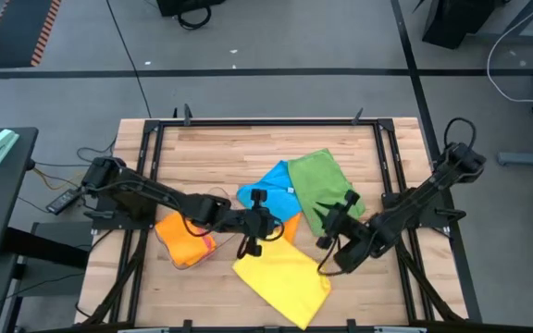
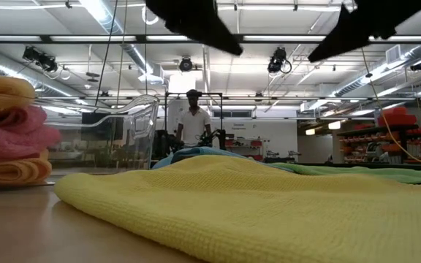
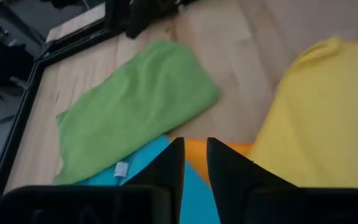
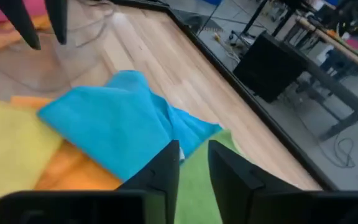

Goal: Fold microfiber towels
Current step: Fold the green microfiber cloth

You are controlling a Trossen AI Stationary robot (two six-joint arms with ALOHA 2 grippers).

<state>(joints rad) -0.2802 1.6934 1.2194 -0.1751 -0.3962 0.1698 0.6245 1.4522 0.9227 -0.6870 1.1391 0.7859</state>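
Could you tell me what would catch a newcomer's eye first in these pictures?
Most striking is the cluster of bright cloths mid-table: a yellow towel nearest the front edge, with a blue towel and a green towel behind it. The left gripper and right gripper hover over the pile, holding nothing. Folded orange and pink towels sit stacked to the left.

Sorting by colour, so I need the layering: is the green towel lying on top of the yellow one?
No: in the high view the green towel lies flat on the wood apart from the yellow towel.
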